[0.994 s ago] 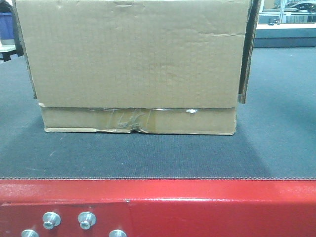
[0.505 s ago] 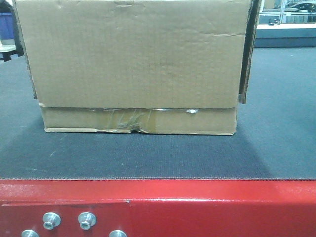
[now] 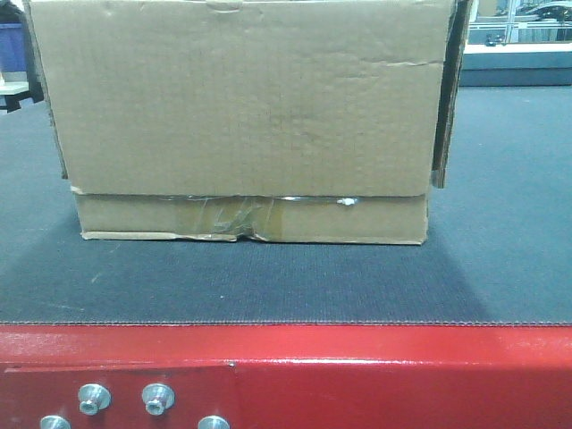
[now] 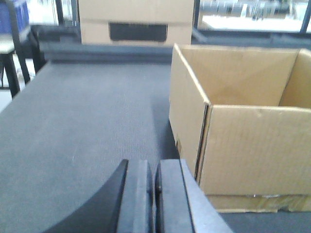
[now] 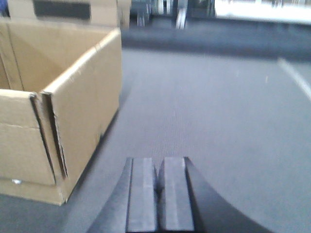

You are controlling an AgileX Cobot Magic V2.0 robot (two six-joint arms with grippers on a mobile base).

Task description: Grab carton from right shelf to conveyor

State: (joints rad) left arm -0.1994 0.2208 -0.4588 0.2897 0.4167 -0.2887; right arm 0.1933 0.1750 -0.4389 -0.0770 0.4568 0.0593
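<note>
The carton (image 3: 241, 107) is a plain brown cardboard box resting on the dark grey conveyor (image 3: 268, 281), whose red frame edge (image 3: 357, 375) carries silver bolts. Wrinkled clear tape runs along its lower band. In the left wrist view the carton (image 4: 248, 131) shows open-topped at the right, and my left gripper (image 4: 154, 170) is shut and holds nothing, just left of the carton's near corner. My right gripper (image 5: 158, 167) is shut, with nothing in it, to the right of the carton (image 5: 73, 97), apart from it. The right shelf is out of view.
Farther along the belt stands another cardboard box with a black label panel (image 4: 137, 22). A blue bin (image 3: 11, 40) sits at the far left beyond the conveyor. Bare belt (image 5: 218, 111) stretches to the right of the carton.
</note>
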